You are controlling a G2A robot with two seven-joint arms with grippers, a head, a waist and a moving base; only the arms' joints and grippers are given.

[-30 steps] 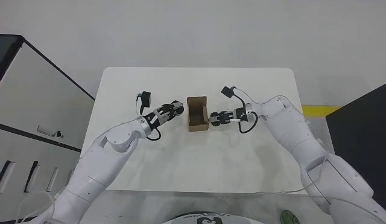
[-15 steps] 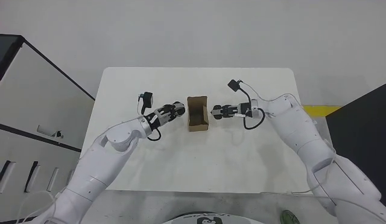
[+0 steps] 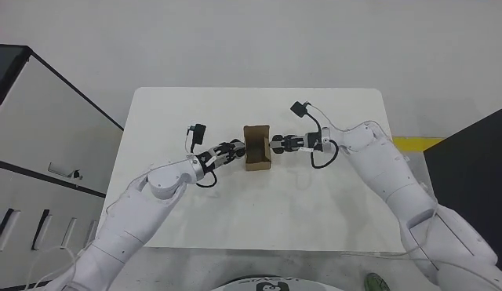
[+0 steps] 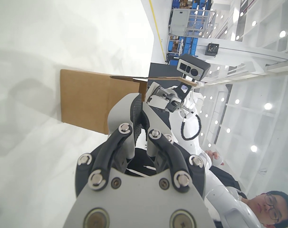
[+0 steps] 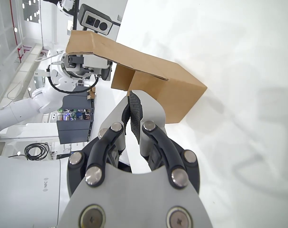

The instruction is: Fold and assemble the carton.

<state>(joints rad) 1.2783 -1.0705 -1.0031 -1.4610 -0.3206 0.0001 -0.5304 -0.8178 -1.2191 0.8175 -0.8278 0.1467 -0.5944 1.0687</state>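
Left claw (image 3: 237, 148) has its fingers pressed together, the tips touching one side wall of the small brown open-topped cardboard carton (image 3: 256, 148). Right claw (image 3: 274, 143), fingers likewise pressed together, meets the opposite side at a flap's edge. The carton stands directly between the two claws, just ahead of each set of tips, on the white bench (image 3: 259, 212), with one flap rising above its open top
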